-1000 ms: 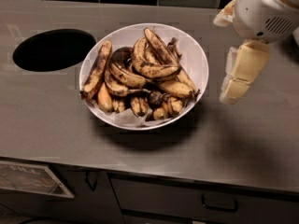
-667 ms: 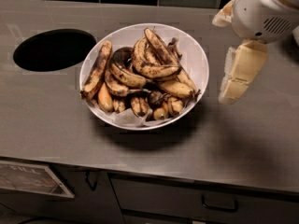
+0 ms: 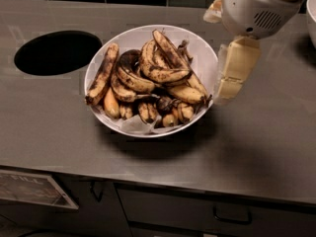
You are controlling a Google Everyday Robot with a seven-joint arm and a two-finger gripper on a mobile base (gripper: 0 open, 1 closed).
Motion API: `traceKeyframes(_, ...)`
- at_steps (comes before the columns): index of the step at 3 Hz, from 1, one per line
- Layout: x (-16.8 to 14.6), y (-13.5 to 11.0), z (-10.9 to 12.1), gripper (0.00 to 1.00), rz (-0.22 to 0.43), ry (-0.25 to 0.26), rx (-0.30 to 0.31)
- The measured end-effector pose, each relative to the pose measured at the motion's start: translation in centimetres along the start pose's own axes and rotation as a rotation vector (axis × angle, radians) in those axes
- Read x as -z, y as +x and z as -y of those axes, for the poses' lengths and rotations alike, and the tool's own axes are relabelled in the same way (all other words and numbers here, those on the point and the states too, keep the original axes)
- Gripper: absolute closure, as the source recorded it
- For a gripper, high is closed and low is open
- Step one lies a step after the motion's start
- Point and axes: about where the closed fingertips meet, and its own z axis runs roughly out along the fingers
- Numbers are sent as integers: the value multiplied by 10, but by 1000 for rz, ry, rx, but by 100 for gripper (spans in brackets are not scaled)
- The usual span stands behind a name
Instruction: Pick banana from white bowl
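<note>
We see a large, shallow, glossy white bowl (image 3: 201, 44) sitting on a brushed grey metal surface (image 3: 256, 147), heaped with overripe fruit on a crumpled white paper liner (image 3: 134, 125). The banana (image 3: 160, 74), curved and yellow under heavy brown-black blotches, lies across the top of the pile near the bowl's middle, its ends resting on its neighbours. A long, slim, mostly brown-black banana (image 3: 102, 74) leans along the left inner wall, and a small, smooth orange-yellow one (image 3: 111, 105) is tucked just below it. The robot's end effector (image 3: 226, 94), made of blocky cream-coloured plastic, hangs from a rounded white housing (image 3: 256, 9) with a slotted vent, just outside the bowl's right rim and clear of the fruit. It holds nothing, and it is fully open. To the left, a dark oval hole (image 3: 57, 52) is cut into the surface, well apart from the bowl. A sliver of another white rim (image 3: 312, 14) shows at the far right edge, and a dark drawer handle (image 3: 232, 216) sits below the front edge.
</note>
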Motion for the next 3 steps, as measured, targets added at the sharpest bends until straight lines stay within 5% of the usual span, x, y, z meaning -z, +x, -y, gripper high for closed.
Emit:
traceKeyframes(2, -15, -39, -5, 0, 44, -63, 41)
traceKeyframes(3, -22, -49, -5, 8, 55, -83, 56)
